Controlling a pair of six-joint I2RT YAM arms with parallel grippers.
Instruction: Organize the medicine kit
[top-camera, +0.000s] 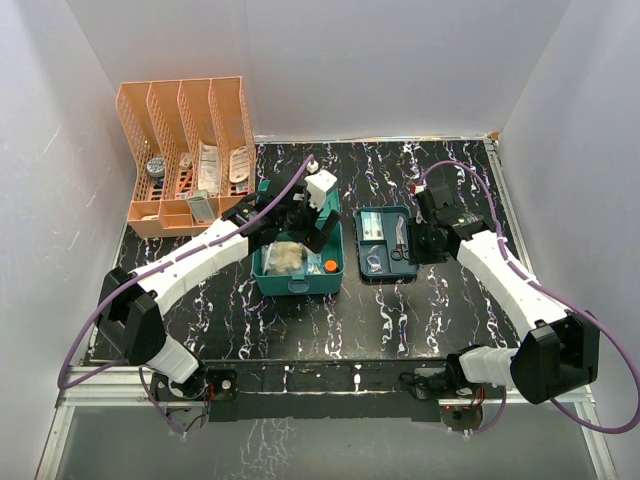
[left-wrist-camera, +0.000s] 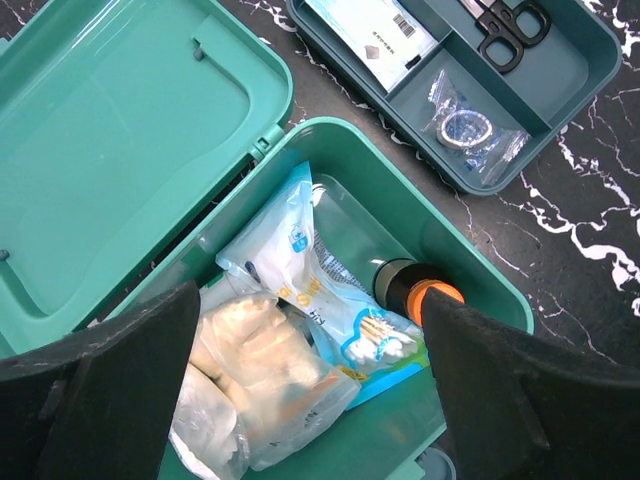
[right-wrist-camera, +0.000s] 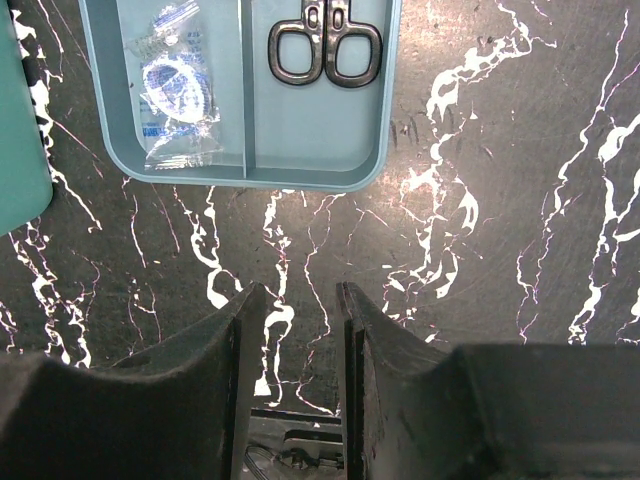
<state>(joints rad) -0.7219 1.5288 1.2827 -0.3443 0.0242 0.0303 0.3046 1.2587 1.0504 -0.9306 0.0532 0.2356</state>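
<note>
Left pincer (left-wrist-camera: 308, 300), spread wide, hovers directly above the open medicine kit (left-wrist-camera: 450, 250).

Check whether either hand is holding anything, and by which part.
Nothing is held. The left hand hangs open above the open medicine kit. The right hand, slightly open and empty, is over the table near the insert tray.

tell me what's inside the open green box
The box holds a cotton swab packet, a bag of white pads and an orange-capped bottle. Anything under the packets is hidden.
</note>
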